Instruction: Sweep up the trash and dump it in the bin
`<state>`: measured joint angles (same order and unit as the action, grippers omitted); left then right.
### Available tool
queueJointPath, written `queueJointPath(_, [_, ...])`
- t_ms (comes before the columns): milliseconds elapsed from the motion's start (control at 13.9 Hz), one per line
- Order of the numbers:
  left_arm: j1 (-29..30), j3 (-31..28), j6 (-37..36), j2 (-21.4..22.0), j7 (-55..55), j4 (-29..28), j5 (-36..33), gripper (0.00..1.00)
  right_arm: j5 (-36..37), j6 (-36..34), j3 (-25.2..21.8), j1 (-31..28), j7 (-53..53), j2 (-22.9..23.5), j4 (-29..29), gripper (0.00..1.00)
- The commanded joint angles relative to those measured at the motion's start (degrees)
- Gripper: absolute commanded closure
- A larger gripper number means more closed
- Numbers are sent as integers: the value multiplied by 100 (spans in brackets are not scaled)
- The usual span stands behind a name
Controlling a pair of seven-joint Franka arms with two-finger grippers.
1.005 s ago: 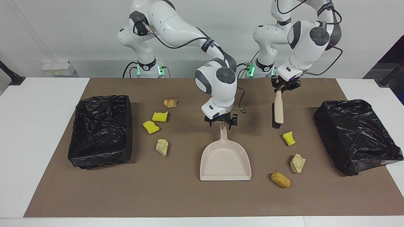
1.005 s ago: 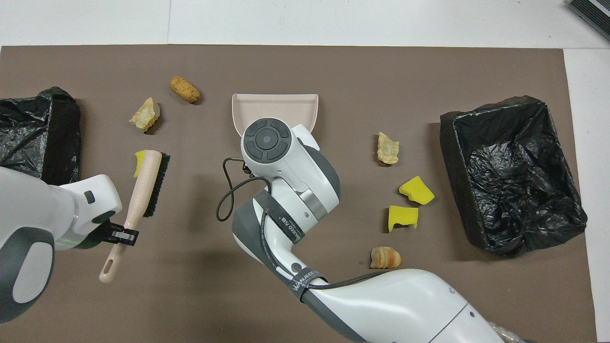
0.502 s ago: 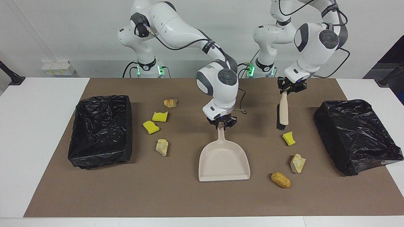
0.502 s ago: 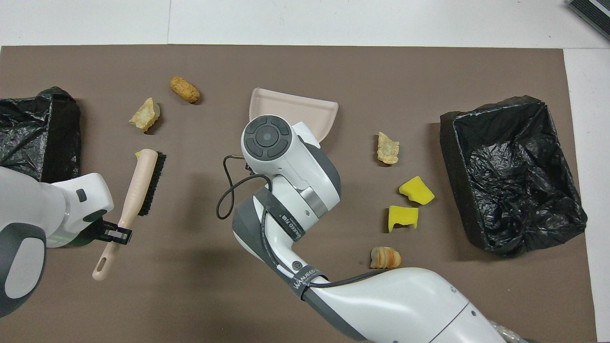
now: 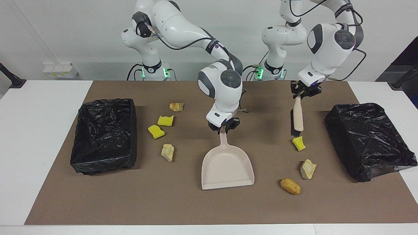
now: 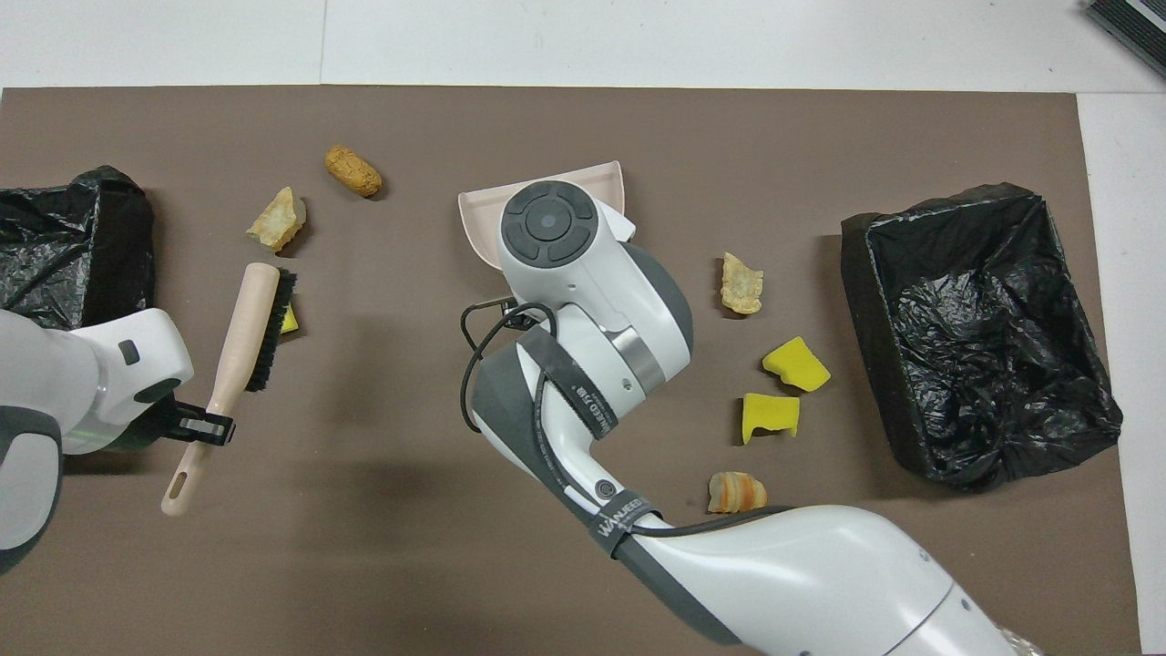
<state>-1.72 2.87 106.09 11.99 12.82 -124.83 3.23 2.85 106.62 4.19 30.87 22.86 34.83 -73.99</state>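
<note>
Landmark: the dustpan (image 5: 227, 164), at the middle of the brown mat (image 5: 209, 205) on the surface; every place below is given from it.
Right gripper (image 5: 224, 127): closing on the dustpan's handle at the end nearest the robots; the pan looks tilted and turned slightly, its mouth pointing away from the robots.
Left gripper (image 5: 305, 90): clamped on the handle of the brush (image 5: 297, 117), toward the left arm's end from the dustpan; the bristles hang just above a yellow scrap (image 5: 298, 143).
Trash (image 5: 308, 169): seven scraps, none in the dustpan; three lie toward the left arm's end from it, yellow, pale and orange-brown; four lie toward the right arm's end, two yellow sponge chunks (image 5: 156, 131), a pale lump and a striped lump.
Bins: one black-lined bin (image 5: 104, 135) well apart from the dustpan toward the right arm's end; another bin (image 5: 369, 140) toward the left arm's end.
Risk: the dustpan's lip may ride above the mat, so swept scraps slide under it; a hard stroke could flick the light sponge past the pan; the pan's mouth faces away from the brush, so scraps could miss it unless it is turned.
</note>
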Motion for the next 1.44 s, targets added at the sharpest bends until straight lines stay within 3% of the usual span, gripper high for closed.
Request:
queueJointPath(0, [294, 56, -1, -591, 54, 695, -94, 100, 49, -168, 91, -230, -1681, -449, -228, 100])
queueJointPath(215, [374, 56, 86, -1232, 54, 1372, -392, 100, -30, -168, 99, -459, -3029, -968, -782, 100])
queueJointPath(431, [444, 56, 499, -1926, 54, 1785, -577, 100, -48, -98, 117, -476, -3909, -1022, -933, 100])
queueJointPath(574, [453, 56, 509, -2497, 46, 2399, -648, 100, -249, -194, 108, -503, -4542, -1031, -951, 100])
queueJointPath(1005, [86, 135, 272, -4334, 72, 4535, -1341, 100, -180, -634, 91, -573, -4756, -1048, -968, 100])
queueJointPath(1364, [-338, 170, 263, -4644, 81, 4547, -1404, 100, -250, -608, 99, -661, -4729, -1031, -959, 100])
